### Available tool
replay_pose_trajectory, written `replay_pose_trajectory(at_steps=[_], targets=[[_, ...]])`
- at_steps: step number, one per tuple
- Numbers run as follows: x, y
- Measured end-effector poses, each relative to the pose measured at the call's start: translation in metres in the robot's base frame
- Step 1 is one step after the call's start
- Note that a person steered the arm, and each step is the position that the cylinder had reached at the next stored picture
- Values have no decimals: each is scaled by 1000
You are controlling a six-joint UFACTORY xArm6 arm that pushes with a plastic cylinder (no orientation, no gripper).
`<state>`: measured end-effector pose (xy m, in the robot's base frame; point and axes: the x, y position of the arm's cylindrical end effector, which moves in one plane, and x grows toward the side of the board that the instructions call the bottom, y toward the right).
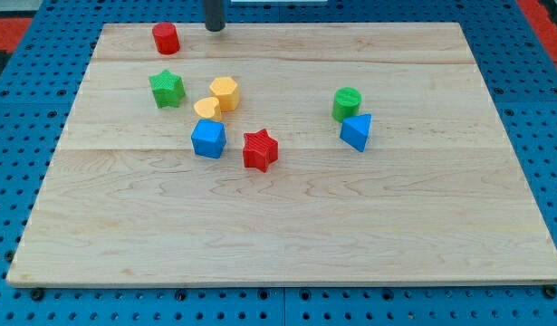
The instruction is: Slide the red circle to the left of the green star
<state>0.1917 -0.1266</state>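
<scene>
The red circle (166, 38) is a short red cylinder near the board's top edge at the view's upper left. The green star (167, 88) lies below it, a little way down the board. My tip (214, 28) is at the board's top edge, to the right of the red circle with a small gap between them. It is above and to the right of the green star.
A yellow hexagon (225, 92) and a yellow heart (206, 110) sit right of the green star, with a blue cube (208, 139) and a red star (259, 150) below them. A green cylinder (347, 103) and a blue triangle (356, 131) are at the right. The wooden board (287, 226) rests on blue pegboard.
</scene>
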Motion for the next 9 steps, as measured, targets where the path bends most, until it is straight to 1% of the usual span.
replay_pose_trajectory(at_steps=[1, 2, 3, 4, 5, 6, 7, 8, 9], targets=[[32, -32], [25, -67], [0, -79], [26, -125], [53, -126], [4, -109], [37, -74], [68, -77], [87, -81]])
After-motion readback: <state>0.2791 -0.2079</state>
